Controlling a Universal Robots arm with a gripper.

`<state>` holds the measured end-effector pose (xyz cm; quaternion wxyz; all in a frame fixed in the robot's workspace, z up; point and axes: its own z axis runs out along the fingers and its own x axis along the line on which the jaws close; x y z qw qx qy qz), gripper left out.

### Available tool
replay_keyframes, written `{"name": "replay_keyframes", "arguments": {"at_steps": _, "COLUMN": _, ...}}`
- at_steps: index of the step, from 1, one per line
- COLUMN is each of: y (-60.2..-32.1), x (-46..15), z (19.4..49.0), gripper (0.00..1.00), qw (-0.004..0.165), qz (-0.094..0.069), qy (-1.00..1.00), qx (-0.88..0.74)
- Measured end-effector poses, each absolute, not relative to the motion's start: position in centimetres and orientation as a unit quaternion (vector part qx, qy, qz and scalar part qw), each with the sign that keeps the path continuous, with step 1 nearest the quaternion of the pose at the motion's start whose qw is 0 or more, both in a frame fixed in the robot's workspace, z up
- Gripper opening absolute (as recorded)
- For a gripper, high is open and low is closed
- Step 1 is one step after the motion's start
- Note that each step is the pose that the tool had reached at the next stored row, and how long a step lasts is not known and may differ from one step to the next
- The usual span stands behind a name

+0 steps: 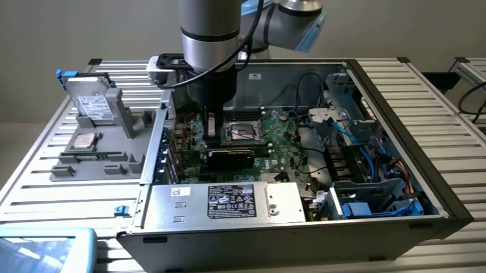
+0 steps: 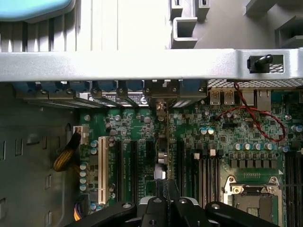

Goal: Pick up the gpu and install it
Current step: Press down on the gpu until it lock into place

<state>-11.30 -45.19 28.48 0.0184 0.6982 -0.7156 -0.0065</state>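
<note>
Black gripper (image 2: 163, 201) fingers, nearest the wrist camera, are pinched tight on the top edge of one thin gpu (image 2: 163, 142), a green-and-black card standing on edge in a slot of the green motherboard (image 2: 227, 137) inside the open grey computer case (image 1: 425, 170). On the exterior view's left, one grey fixture tray (image 1: 91, 165) holds one silver hard drive (image 1: 95, 105).
</note>
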Motion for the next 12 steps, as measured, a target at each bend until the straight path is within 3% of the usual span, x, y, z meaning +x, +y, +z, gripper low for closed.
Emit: {"name": "replay_keyframes", "arguments": {"at_steps": 12, "y": -45.09, "x": -12.03, "z": 28.09, "gripper": 0.12, "qw": 0.016, "qz": -0.005, "qy": -0.734, "qx": 0.679}}
